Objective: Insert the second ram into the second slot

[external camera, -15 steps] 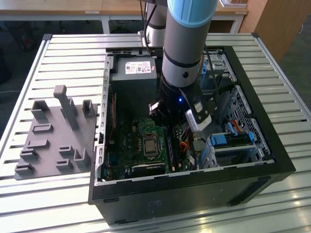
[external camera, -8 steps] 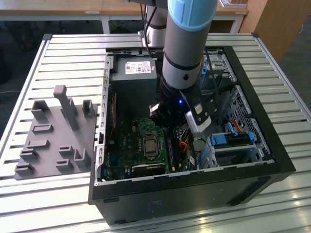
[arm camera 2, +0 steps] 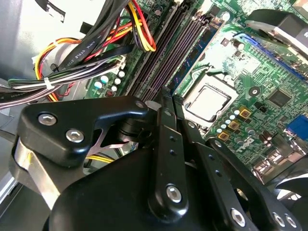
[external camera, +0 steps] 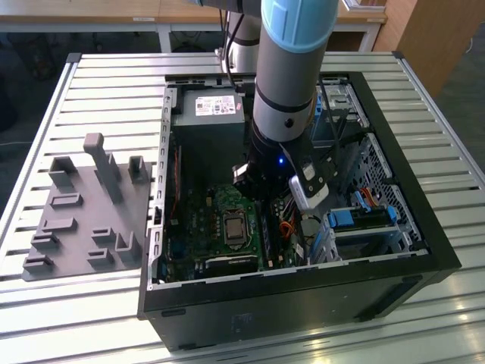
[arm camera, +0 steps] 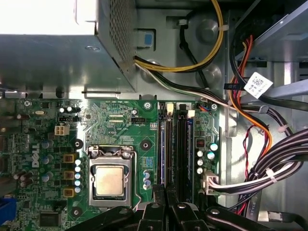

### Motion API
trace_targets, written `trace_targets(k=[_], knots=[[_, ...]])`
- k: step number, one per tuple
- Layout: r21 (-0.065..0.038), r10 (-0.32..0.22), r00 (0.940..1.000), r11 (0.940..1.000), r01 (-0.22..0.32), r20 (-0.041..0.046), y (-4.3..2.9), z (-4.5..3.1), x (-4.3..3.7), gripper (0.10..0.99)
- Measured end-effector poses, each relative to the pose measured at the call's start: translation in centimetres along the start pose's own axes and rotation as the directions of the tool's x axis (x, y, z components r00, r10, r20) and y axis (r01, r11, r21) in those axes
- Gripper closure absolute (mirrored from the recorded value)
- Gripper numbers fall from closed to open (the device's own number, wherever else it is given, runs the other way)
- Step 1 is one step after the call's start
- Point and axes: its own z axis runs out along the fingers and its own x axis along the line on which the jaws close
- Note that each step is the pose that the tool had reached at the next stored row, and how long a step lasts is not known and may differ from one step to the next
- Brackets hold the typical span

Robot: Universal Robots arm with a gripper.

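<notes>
In the exterior view, the robot arm (external camera: pixel 292 83) covers the middle of the open computer case (external camera: pixel 424 227) and the tool shows beneath it. In both wrist views the tool (arm camera 2: pixel 169 103) is cut off by the picture's edge, its fingertips pressed close together. The memory slots (arm camera: pixel 175 149) run behind its black fingers (arm camera: pixel 159 211), so their near ends are hidden. Whether a blue stick sits in a slot cannot be told.

Robotics lab or test workshop: slatted aluminium workbench (external camera: pixel 91 83), open computer case (external camera: pixel 424 243), grey fixture plate (external camera: pixel 76 220), wooden desks (external camera: pixel 114 15) behind.
</notes>
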Motion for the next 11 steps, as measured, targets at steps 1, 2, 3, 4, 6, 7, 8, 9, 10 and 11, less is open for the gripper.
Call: trace_targets(k=[1,2,3,4,6,7,8,9,10,11], knots=[[0.000,0.000,1.0000,1.0000,0.000,0.0000,0.00,0.02,0.00,0.957],[0.000,0.000,1.0000,1.0000,0.000,0.0000,0.00,0.04,0.00,0.957],[0.000,0.000,1.0000,1.0000,0.000,0.0000,0.00,0.06,0.00,0.957],[0.000,0.000,1.0000,1.0000,0.000,0.0000,0.00,0.08,0.00,0.957],[0.000,0.000,1.0000,1.0000,0.000,0.0000,0.00,0.11,-0.02,0.957],[0.000,0.000,1.0000,1.0000,0.000,0.0000,0.00,0.12,-0.06,0.957],[0.000,0.000,1.0000,1.0000,0.000,-0.0001,0.00,0.12,-0.13,0.957],[0.000,0.000,1.0000,1.0000,0.000,-0.0001,0.00,0.13,-0.16,0.957],[0.000,0.000,1.0000,1.0000,0.000,-0.0001,0.00,0.14,-0.17,0.957],[0.000,0.000,1.0000,1.0000,0.000,0.0000,0.00,0.14,-0.18,0.957]])
